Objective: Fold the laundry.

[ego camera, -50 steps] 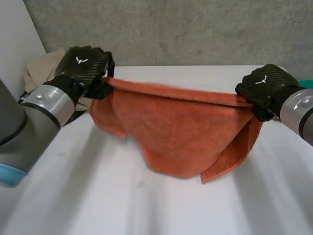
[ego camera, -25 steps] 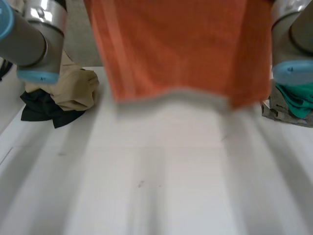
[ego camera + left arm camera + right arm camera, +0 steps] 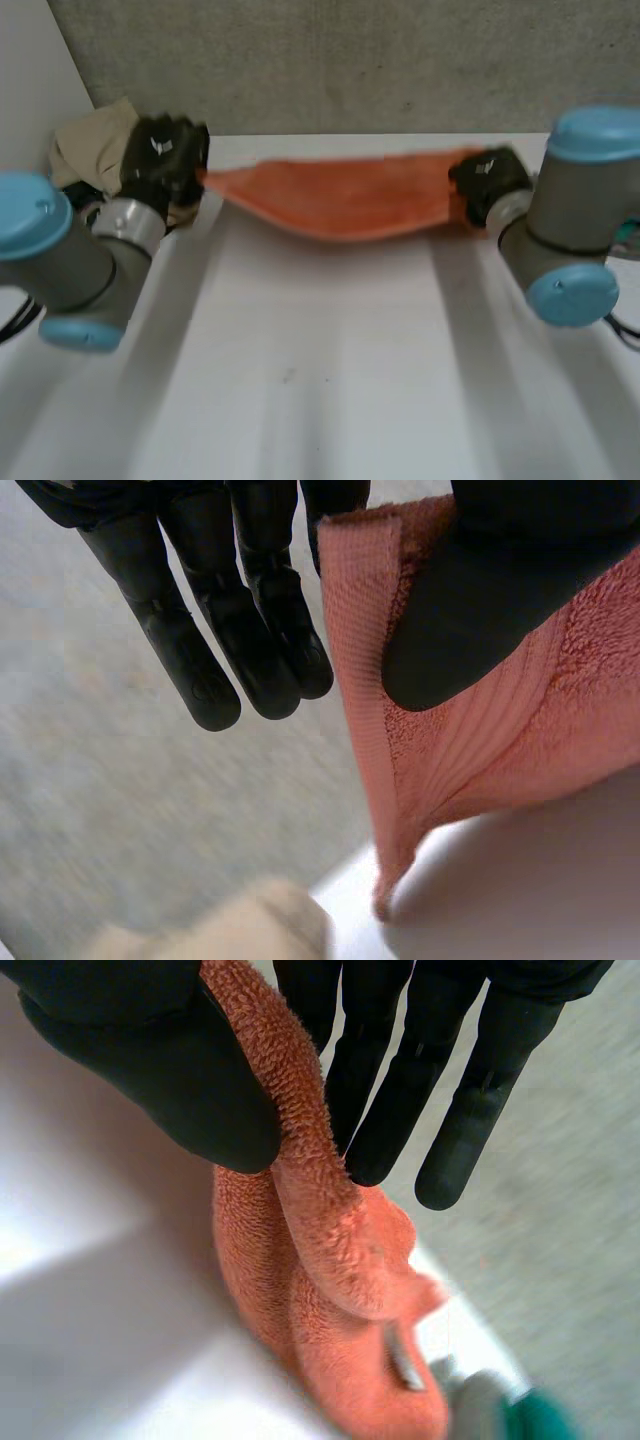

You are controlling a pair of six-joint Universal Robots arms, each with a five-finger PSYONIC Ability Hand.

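Orange towel point(image 3: 340, 205), drawn out as a long band between the two hands over the far part of the bench point(image 3: 320, 390). Its middle sags lowest; you cannot tell whether that sag touches the bench top.

Left robot hand point(image 3: 165, 150): in its wrist view the thumb point(image 3: 480, 610) presses the hemmed corner of the towel against a finger behind it, while the other fingers point(image 3: 250, 640) hang straight beside the hem, off the cloth.

Right robot hand point(image 3: 488, 180): its thumb point(image 3: 170, 1080) and straight fingers point(image 3: 385, 1090) pinch the opposite end, with the free cloth bunched below the fingertips.

Hazards, as a judgement: both grips sit close to the hem, so a sharp pull apart could slip a corner out and drop that end. Uneven lowering would likely lay the band down skewed or creased. A beige cloth pile point(image 3: 85, 145) lies just beside the left robot hand, and a green item point(image 3: 535, 1420) lies near the towel end at the right one. A wide sideways sweep could snag either.

Edges and room: the grey wall point(image 3: 320, 60) rises close behind the bench's far edge, leaving you little room beyond the hands. The near half of the bench is bare, so the open direction for laying and folding is toward the robot.
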